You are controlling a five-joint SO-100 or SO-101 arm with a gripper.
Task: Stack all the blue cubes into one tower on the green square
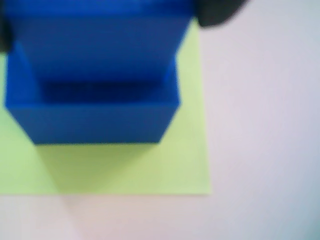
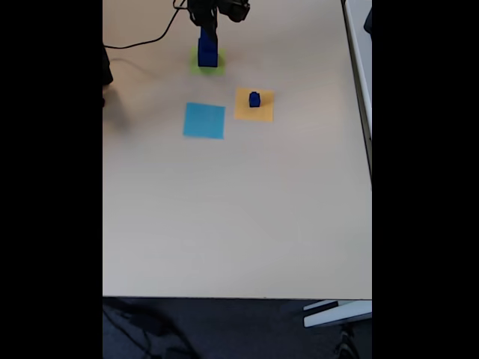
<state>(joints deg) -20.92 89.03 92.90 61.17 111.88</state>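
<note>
Your wrist camera looks down on a blurred stack of blue cubes (image 1: 95, 75), a smaller one sitting inside a larger open one, standing on the green square (image 1: 185, 165). From the fixed camera you see the tower (image 2: 207, 49) on that patch at the far edge of the table (image 2: 239, 217), with the gripper (image 2: 206, 28) right over it; the fingers grasp the top cube. One small blue cube (image 2: 254, 99) sits on the orange square (image 2: 254, 112), beside the light-blue square (image 2: 204, 120).
</note>
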